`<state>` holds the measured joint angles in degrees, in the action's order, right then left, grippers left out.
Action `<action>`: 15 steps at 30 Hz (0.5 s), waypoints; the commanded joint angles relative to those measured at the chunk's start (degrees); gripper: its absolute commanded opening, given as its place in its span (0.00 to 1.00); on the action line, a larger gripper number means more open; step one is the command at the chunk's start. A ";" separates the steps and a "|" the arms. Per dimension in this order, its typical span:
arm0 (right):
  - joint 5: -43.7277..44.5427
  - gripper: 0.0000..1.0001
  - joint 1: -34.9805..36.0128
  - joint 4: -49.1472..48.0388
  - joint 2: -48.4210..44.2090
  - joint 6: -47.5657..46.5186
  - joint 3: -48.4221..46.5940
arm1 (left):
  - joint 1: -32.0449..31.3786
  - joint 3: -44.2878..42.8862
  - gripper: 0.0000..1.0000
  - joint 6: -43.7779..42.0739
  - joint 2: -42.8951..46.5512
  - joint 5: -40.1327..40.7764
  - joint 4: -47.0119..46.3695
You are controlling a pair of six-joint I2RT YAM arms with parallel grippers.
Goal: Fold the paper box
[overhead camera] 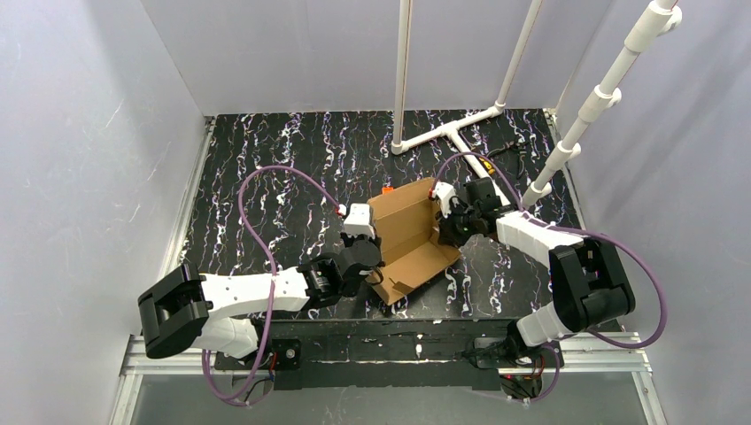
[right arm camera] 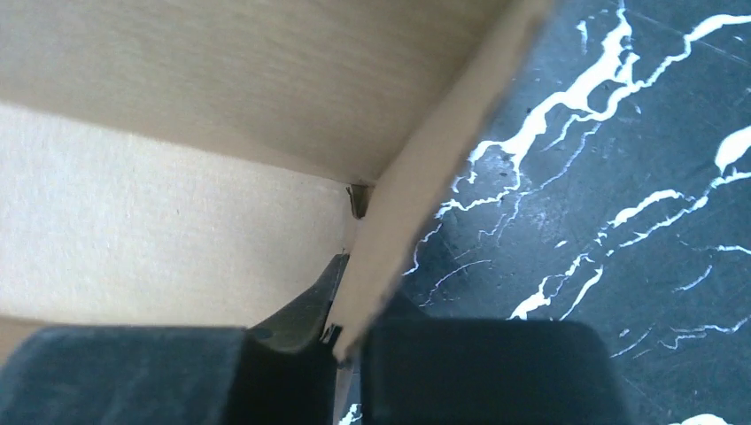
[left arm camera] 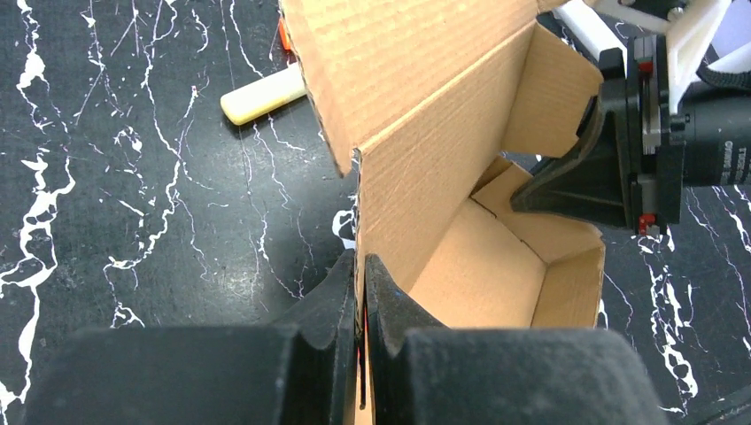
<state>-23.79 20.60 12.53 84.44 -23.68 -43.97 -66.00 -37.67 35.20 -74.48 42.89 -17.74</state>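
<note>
Top: box (overhead camera: pixel 409 237) sits mid-table (overhead camera: pixel 266 159), long axis roughly near-to-far, directly between the arms. Left end effector (overhead camera: pixel 372 268) is at its left wall, right end effector (overhead camera: pixel 445 232) at its right wall.
Left wrist: fingers (left arm camera: pixel 339 294) clamped tight on the left wall, box interior to their right.
Right wrist: right wall sits between the fingers (right arm camera: pixel 301 323) and looks pinched, interior to their left.

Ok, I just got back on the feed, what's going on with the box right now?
Both arms are holding the paper box on the dark marbled table. The left arm's fingers are pinched on one side wall. The right arm's fingers grip the edge of the opposite wall. The box is half formed: its side walls stand up, but the top is open and not yet folded shut.
</note>
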 commanded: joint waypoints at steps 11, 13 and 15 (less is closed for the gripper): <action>2.23 0.44 3.66 0.86 1.82 -3.39 -5.54 | -1.56 -2.02 0.00 -2.65 2.12 8.56 -0.36; -0.42 0.58 2.89 3.73 0.53 -5.17 -6.99 | -1.81 -1.47 0.00 -3.10 2.49 10.19 -0.37; -4.56 0.67 -0.23 5.62 -1.94 -5.87 -7.65 | -1.96 -0.88 0.00 -3.53 2.82 10.96 -0.37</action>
<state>-20.91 23.57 13.72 85.76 -25.65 -47.97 -67.31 -37.69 33.39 -74.28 47.42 -17.58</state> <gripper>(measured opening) 0.614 0.014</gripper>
